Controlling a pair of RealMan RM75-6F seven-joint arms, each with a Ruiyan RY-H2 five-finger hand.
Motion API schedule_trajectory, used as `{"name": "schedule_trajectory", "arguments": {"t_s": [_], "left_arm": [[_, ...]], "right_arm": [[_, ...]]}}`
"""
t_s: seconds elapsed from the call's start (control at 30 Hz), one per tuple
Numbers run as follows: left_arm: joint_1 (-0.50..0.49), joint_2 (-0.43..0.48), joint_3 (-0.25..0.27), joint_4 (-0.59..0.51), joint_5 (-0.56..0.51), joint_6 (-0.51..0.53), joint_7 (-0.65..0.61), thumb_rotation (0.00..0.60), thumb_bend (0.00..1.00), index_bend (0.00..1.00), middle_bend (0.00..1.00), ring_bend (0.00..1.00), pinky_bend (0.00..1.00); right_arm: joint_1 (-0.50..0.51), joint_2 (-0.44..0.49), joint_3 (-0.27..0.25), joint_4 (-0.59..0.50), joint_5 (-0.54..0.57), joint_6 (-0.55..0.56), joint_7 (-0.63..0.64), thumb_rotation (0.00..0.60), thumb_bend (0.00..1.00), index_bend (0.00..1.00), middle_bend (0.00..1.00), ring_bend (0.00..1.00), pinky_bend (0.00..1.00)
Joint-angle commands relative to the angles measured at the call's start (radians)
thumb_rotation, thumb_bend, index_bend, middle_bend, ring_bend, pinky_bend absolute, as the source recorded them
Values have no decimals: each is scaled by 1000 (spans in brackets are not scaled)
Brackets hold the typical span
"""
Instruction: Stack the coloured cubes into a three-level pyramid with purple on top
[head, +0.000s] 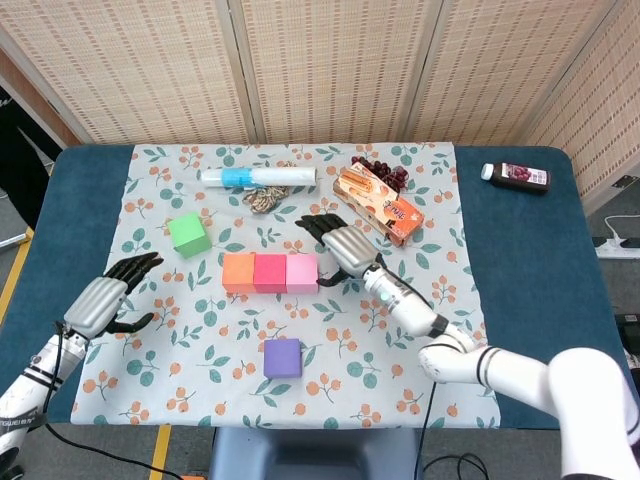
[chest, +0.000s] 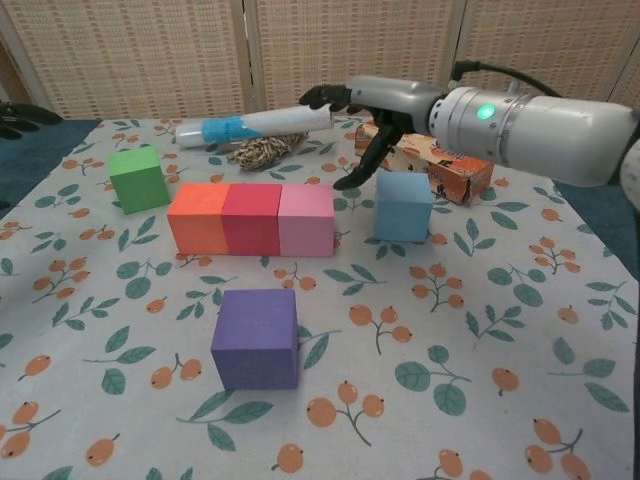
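Right hand: right hand (head: 340, 243) hangs at mid-frame of the head view, above the gap between the pink cube (head: 302, 273) and the blue cube (head: 366, 254), fingers apart and grasping nothing.
Left hand: left hand (head: 100, 300) sits at lower left of the head view, loosely spread and empty; the chest view does not show it clearly.
Base row: orange cube (chest: 198, 218), red cube (chest: 251, 218) and pink cube touch side to side in a straight line at centre.
Loose cubes: blue cube stands just beside the row's right end; green cube (chest: 138, 178) is at upper left, well apart; purple cube (chest: 257, 338) lies alone toward the bottom.
Handling, as I judge it: the cubes look like light foam with matte faces, likely a little yielding; take one across two opposite side faces, leaving the top and bottom free.
Head view only: the whole of the left hand, and the bottle (head: 517, 176) on the blue surface (head: 520, 270) at upper right.
Chest view only: how high the right hand rides above the cube tops.
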Motion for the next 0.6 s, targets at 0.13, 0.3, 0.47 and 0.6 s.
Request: {"name": "schedule_trajectory", "arguments": {"t_s": [0.13,0.3,0.47,0.6], "left_arm": [[-80,-44,-77,81,-141,-149,64,600,345,56,0,0,98],[-176,-89,-114,168,-249,-348,124,600,345,65,0,0,98],[-254,-150,-150,254,-340,-496,141,600,342,38,0,0,98],[-308,-202,-177,345,-414,-588,157,600,343,2,0,0,98]], "right_arm": [[-245,337,-50,-401,-3,267,-137,600,79,0,20,0,0],[-376,476,-101,-536,-75,399,-111,600,79,0,17,0,0],[-459,534,-141,-573,-148,485,-71,600,79,0,17,0,0],[-500,550,-163,-572,-184,517,-46,600,79,0,17,0,0]]}}
